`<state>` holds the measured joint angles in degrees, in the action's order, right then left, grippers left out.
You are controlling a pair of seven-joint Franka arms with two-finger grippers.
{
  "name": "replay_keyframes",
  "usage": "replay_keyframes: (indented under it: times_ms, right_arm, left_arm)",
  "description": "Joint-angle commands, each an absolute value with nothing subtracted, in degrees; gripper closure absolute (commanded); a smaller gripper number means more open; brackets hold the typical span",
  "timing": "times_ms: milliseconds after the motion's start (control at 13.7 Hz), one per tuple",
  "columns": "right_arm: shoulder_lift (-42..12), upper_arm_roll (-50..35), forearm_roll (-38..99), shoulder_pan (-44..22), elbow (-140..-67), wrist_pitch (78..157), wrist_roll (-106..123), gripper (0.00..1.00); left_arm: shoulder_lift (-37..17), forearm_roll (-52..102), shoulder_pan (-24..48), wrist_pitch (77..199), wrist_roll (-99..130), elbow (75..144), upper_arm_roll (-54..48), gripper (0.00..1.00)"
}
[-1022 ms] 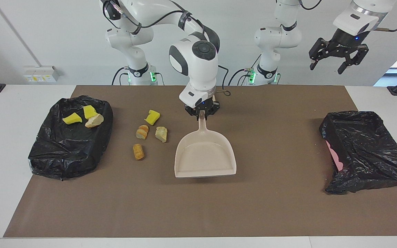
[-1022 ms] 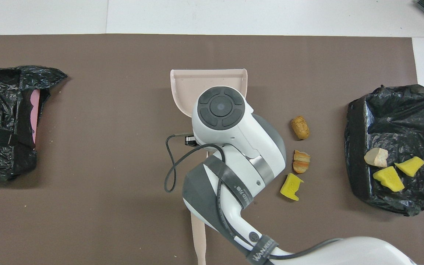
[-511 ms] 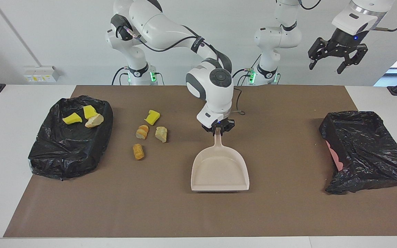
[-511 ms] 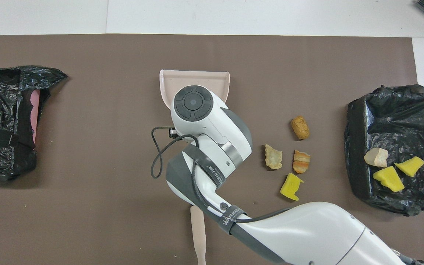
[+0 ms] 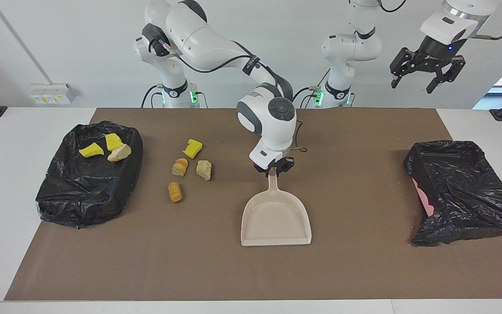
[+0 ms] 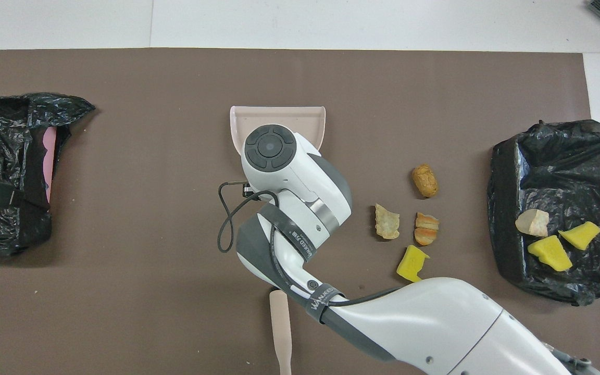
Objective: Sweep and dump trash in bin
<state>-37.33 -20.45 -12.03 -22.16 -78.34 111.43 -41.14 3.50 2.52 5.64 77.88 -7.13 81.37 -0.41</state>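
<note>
My right gripper (image 5: 273,170) is opening on the handle of the beige dustpan (image 5: 276,220), which sits low on the brown mat, mouth away from the robots. In the overhead view my wrist covers most of the dustpan (image 6: 277,115). Four trash chunks lie on the mat beside it, toward the right arm's end: a yellow wedge (image 5: 192,148) and three bread pieces (image 5: 180,167) (image 5: 204,169) (image 5: 174,192). Two yellow wedges (image 5: 91,151) (image 5: 113,141) and one bread piece (image 5: 119,153) lie in the black-lined bin (image 5: 81,192). My left gripper (image 5: 425,80) waits open, high over the left arm's end.
A second black-bagged bin (image 5: 460,192), with pink showing at its side, stands at the left arm's end. A pale beige stick (image 6: 280,333) lies on the mat near the robots' edge.
My right gripper has carried the dustpan away from the loose trash, toward the table's middle and farther from the robots, and lowered it. The left arm and the trash have not moved.
</note>
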Motion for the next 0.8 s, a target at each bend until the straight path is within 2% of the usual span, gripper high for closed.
replay_keyframes:
  times_ms: [0,292,511,730]
  right_arm:
    - [-34.39,-20.83,-12.84,-22.15,-79.45,110.05,-38.41,0.0]
    - [-27.27,-21.01,-8.98,-21.89,-83.21,104.07,-37.36,0.0]
    - [-16.3,-21.01,-2.92,-20.84,-92.78,103.8,-31.75,0.0]
    - [-7.85,-21.01,1.4,-20.56,-98.69,97.93,-27.44,0.0]
  left_arm:
    - [4.48,1.93,6.42,78.13,-6.5,82.35,-1.05,0.0]
    - [4.05,1.93,6.42,81.38,-5.54,82.35,-1.49,0.0]
    - [2.73,1.93,8.43,85.5,-5.45,83.31,-1.85,0.0]
    - [-0.69,1.93,11.41,89.02,-4.4,83.67,-1.85,0.0]
